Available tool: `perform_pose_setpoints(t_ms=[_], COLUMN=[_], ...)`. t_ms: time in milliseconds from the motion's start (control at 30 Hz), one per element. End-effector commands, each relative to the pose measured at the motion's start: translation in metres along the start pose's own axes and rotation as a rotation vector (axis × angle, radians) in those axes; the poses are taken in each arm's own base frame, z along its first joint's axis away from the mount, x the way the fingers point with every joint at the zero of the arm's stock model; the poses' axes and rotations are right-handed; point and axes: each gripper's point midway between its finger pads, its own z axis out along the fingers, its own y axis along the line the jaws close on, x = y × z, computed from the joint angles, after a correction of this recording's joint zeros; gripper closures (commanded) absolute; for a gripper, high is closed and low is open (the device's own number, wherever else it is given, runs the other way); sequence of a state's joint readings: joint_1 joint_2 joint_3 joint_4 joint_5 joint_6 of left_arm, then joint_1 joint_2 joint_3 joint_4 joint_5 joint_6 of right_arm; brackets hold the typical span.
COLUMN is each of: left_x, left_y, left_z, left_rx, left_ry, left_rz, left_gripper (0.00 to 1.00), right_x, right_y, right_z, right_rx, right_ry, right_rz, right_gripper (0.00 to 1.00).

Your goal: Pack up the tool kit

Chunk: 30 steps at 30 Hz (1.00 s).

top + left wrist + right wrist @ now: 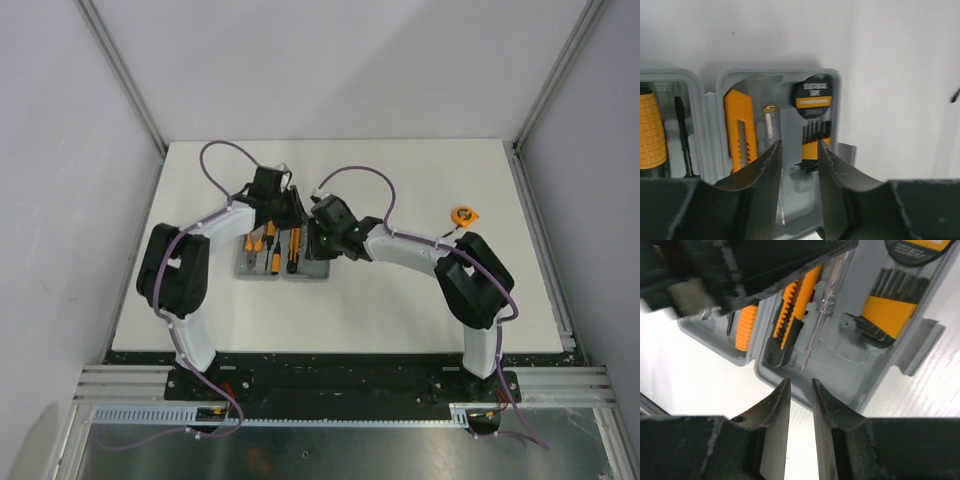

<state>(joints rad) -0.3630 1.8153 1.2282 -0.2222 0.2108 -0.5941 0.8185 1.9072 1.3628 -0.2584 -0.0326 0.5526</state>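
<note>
Left gripper [799, 145], right gripper [801, 382], one open case [318, 269], one tape measure [463, 215]

Grey case [780, 74], orange knife [739, 127], ribbed orange screwdriver handle [651, 130], black disc [812, 91], perhaps tape, with 1 orange band

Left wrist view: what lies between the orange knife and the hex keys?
A slim clear screwdriver lies between the orange knife and the hex keys, seen in both wrist views.
</note>
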Motion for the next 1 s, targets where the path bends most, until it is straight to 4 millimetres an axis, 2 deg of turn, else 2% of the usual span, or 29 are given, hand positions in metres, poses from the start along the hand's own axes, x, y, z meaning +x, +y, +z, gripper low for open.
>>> perform_pose_setpoints(t_ms=[0,200,300,433,567,767,967], left_x=[-0.007,0.0,0.003,0.004,0.008,0.016,0.014], left_y=[0.015,0.024,0.026,0.03,0.034,0.044,0.046], left_z=[0.005,0.021,0.028,0.033,0.04,0.046,0.048], left_rx=[-0.065,-0.085,-0.09,-0.103,-0.113,-0.141,-0.152], left_ry=[0.007,0.062,0.083,0.096,0.111,0.128,0.123], left_rz=[0.047,0.055,0.055,0.057,0.056,0.047,0.038], left_gripper=[0.62,0.64,0.69,0.75,0.76,0.79,0.84], right_x=[-0.008,0.006,0.012,0.017,0.021,0.016,-0.001], right_y=[0.008,0.007,0.007,-0.001,-0.007,-0.003,-0.002], right_z=[0.005,0.022,0.03,0.038,0.045,0.049,0.035], right_rx=[0.028,0.011,-0.015,-0.011,-0.006,-0.024,0.016], right_ry=[-0.068,-0.014,0.021,0.047,0.07,0.049,-0.018], right_rz=[0.113,0.191,0.199,0.217,0.232,0.237,0.231], right_gripper=[0.72,0.75,0.8,0.85,0.89,0.9,0.91])
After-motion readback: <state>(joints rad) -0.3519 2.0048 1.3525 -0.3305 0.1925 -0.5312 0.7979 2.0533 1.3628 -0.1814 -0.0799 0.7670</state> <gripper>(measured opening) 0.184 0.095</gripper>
